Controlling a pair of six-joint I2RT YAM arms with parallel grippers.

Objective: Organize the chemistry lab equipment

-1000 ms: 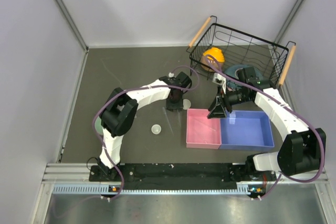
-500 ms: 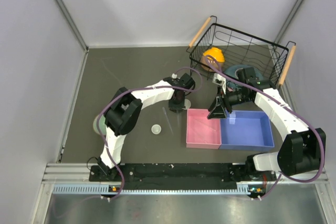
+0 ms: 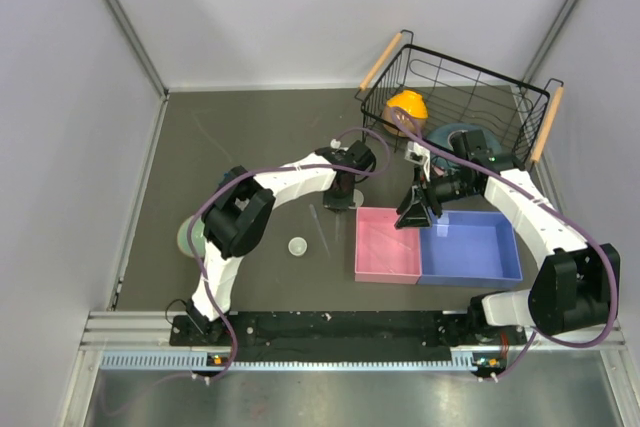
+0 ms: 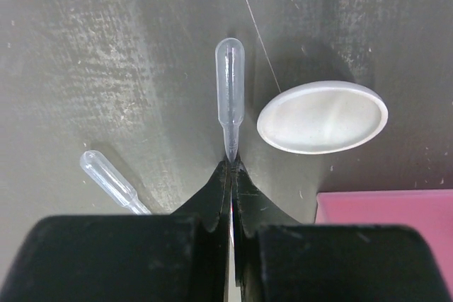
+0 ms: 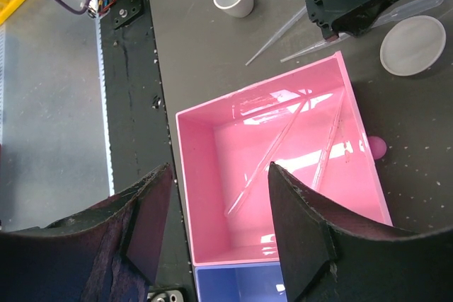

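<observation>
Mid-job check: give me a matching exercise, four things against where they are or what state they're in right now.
1 centre pipette, left wrist view
2 flat white dish
3 pink bin
4 right gripper

a open, above the pink bin
b pinched in the left gripper
c on the table near the bin's corner
d holds two pipettes

Pairs: 1-b, 2-c, 3-d, 4-a

Dark table (image 3: 250,137): pink bin (image 3: 385,247), blue bin (image 3: 470,247), wire basket (image 3: 455,97), white dish (image 4: 322,117), small cup (image 3: 297,246), loose pipette (image 4: 106,173).
</observation>
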